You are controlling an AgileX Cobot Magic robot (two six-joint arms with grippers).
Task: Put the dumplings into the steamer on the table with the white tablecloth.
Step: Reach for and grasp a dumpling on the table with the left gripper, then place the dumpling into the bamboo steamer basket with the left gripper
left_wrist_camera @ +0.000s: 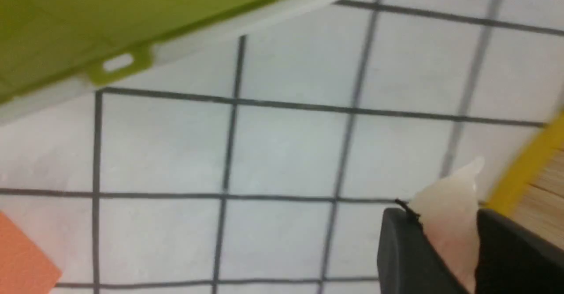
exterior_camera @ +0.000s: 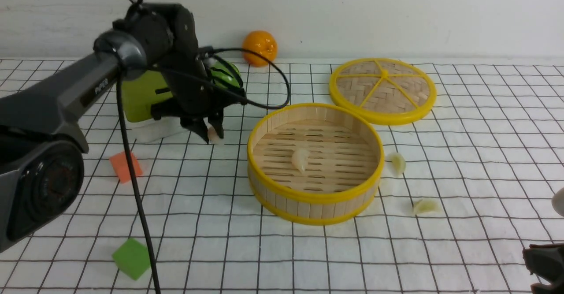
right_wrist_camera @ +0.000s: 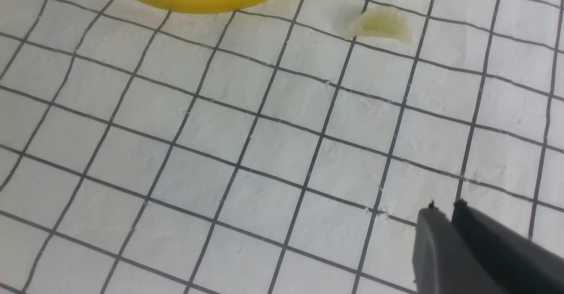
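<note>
Left wrist view puts your left gripper (left_wrist_camera: pixel 440 214) right on the job. Its two dark jaws press against either side of a whitish dumpling (left_wrist_camera: pixel 454 188), whose pointed end pokes out past the tips, so count it as grasped. It has already left the white tablecloth (exterior_camera: pixel 484 161). You are in the pick-up step for this piece. By my reckoning the task is about a quarter done: a settled dumpling (exterior_camera: pixel 301 158) lies on the slatted floor of the steamer (exterior_camera: pixel 315 199). A rim-side dumpling (exterior_camera: pixel 398 163) sits just beside the steamer's right wall, and a front dumpling (exterior_camera: pixel 425 206) lies a little nearer to you. Your next move calls for a lift high enough to clear the yellow rim, then a short carry to the right over the wall. Let go only once you are above the slats. The hold is out at the fingertips, so I would go gently. Your left arm reaches forward from the left with the wrist bent down and its fingers pointing at the cloth. It is just left of the steamer and in front of a green-lidded box (exterior_camera: pixel 141 95). Your right gripper (right_wrist_camera: pixel 443 208) hangs well apart from the steamer, jaws drawn nearly together on nothing.
</note>
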